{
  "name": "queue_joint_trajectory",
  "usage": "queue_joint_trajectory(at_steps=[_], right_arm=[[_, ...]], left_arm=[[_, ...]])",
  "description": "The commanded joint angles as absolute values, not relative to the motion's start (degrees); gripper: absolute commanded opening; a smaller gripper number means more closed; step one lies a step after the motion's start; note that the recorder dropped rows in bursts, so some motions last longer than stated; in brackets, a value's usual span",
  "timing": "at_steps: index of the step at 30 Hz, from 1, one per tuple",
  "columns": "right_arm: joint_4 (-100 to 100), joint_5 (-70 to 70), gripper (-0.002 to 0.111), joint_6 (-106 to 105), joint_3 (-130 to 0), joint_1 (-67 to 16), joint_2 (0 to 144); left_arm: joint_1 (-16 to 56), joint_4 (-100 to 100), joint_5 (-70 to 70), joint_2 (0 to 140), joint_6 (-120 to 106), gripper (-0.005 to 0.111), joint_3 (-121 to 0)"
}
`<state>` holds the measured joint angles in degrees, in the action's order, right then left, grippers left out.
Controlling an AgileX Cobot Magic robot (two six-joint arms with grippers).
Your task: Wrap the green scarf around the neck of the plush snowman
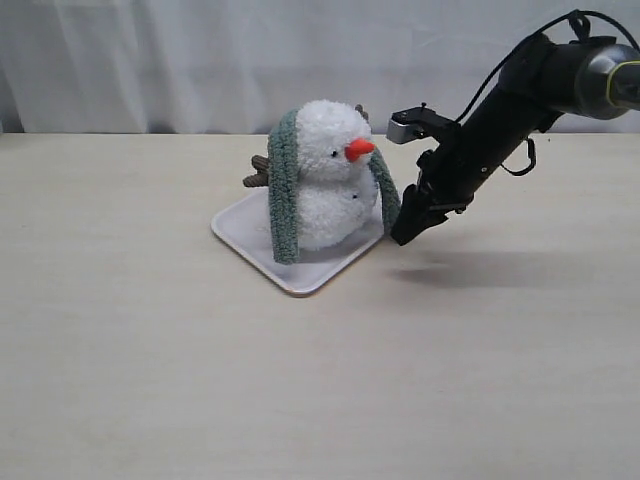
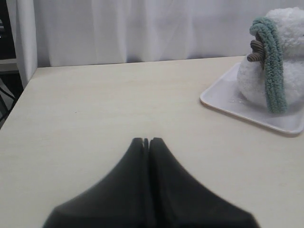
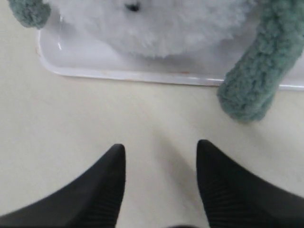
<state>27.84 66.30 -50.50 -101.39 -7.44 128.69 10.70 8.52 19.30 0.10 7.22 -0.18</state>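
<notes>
The plush snowman (image 1: 330, 185) stands upright on a white tray (image 1: 290, 270), its orange nose pointing right. The green scarf (image 1: 283, 190) is draped behind its head, one end hanging down its left side and the other end (image 1: 386, 190) down its right. My right gripper (image 1: 403, 236) hovers just right of the tray, open and empty, close to that hanging end (image 3: 251, 90). In the right wrist view the snowman's body (image 3: 156, 28) fills the top. My left gripper (image 2: 146, 141) is shut and empty, well away from the snowman (image 2: 285, 61); the exterior view does not show it.
The tray (image 2: 247, 111) sits on a pale wooden table (image 1: 150, 360). A white curtain (image 1: 150, 60) hangs behind the table's far edge. A brown twig arm (image 1: 258, 175) sticks out behind the snowman.
</notes>
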Motion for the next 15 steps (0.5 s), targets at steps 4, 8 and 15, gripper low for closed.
queue_joint_trajectory(at_steps=[4,8,15], right_arm=[[25.8,65.8,0.057,-47.5,-101.3,-7.5,126.2],[26.3,66.2,0.057,-46.5,-101.3,-7.5,123.1],[43.1,70.0,0.057,-47.3,-101.2,-7.5,115.5]], left_arm=[[10.7,8.3,18.4,0.0,7.3,0.0,0.0],[10.7,8.3,18.4,0.0,7.3,0.0,0.0],[10.7,8.3,18.6,0.0,7.3,0.0,0.0]])
